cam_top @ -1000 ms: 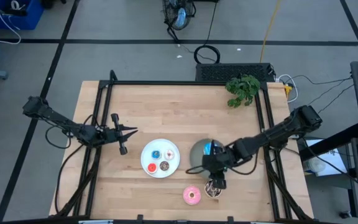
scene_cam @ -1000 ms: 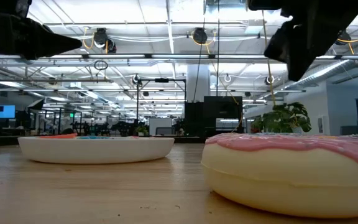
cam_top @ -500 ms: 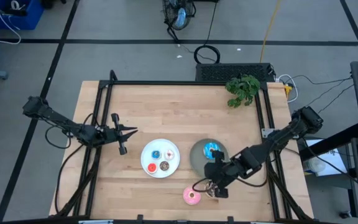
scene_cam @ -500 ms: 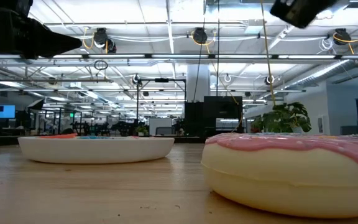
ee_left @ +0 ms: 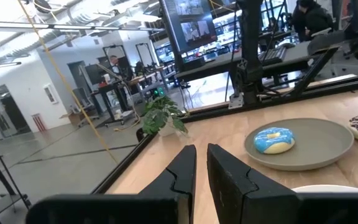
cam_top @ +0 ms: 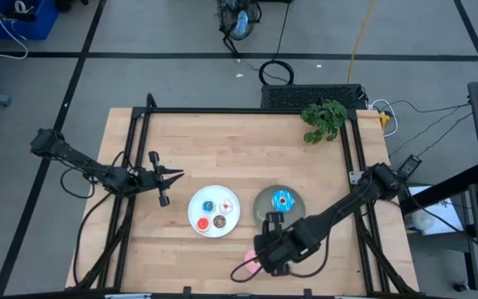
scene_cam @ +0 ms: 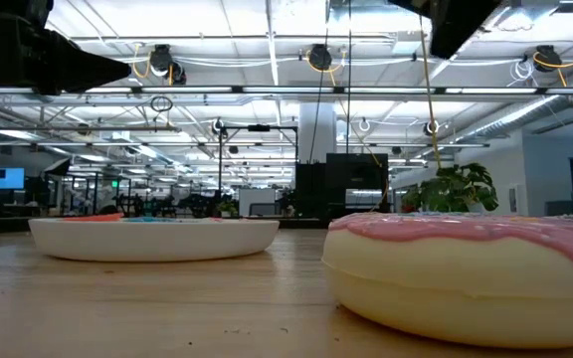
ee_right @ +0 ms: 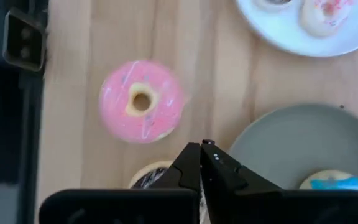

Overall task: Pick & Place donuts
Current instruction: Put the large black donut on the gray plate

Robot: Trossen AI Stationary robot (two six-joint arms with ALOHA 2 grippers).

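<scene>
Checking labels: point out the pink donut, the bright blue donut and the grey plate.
pink donut [ee_right: 140, 102], right wrist view, on its icing beside the hole.
bright blue donut [ee_left: 273, 139], left wrist view, on its blue top.
grey plate [ee_left: 328, 138], left wrist view, on its bare inside.

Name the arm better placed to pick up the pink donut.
Right. Its tool hovers just beside the pink donut at the table's near edge; the left tool waits beyond the white plate.
</scene>
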